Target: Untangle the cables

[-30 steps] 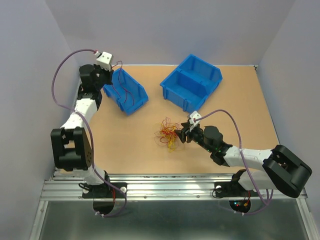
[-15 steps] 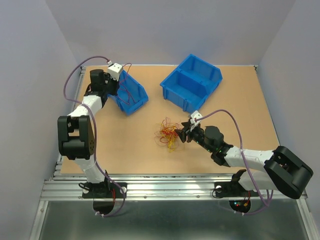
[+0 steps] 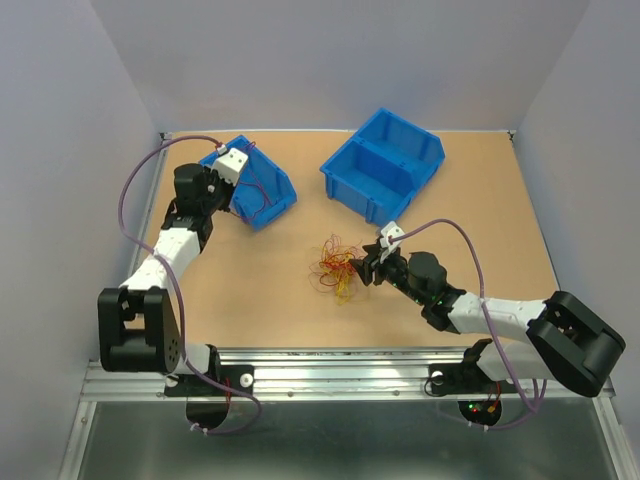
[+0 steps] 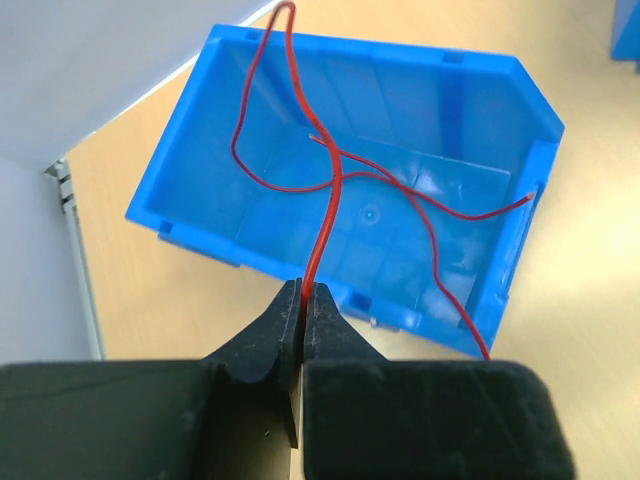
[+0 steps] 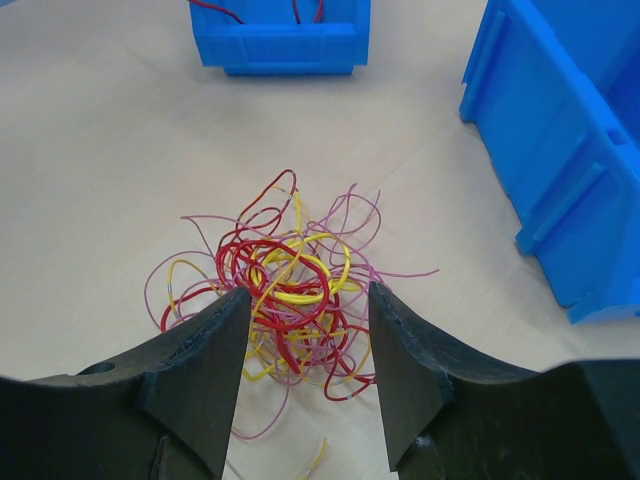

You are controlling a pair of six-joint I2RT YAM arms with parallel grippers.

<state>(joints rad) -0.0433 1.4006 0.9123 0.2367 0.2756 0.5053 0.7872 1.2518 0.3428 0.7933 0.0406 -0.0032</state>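
The cables lie as a tangle of red, yellow and pink loops on the table's middle. My right gripper is open, its jaws standing on either side of the tangle's near edge, just right of it in the top view. My left gripper is shut on a single red cable, which runs up from the jaws and over the small blue bin. Another red cable lies curled inside that bin.
A larger two-compartment blue bin stands at the back, right of centre. The small bin sits at the back left near the wall. A short yellow wire piece lies just before the tangle.
My left arm has swung from the back left corner forward, carrying the red cable to the near side of the small bin. The right arm and tangle have not moved.
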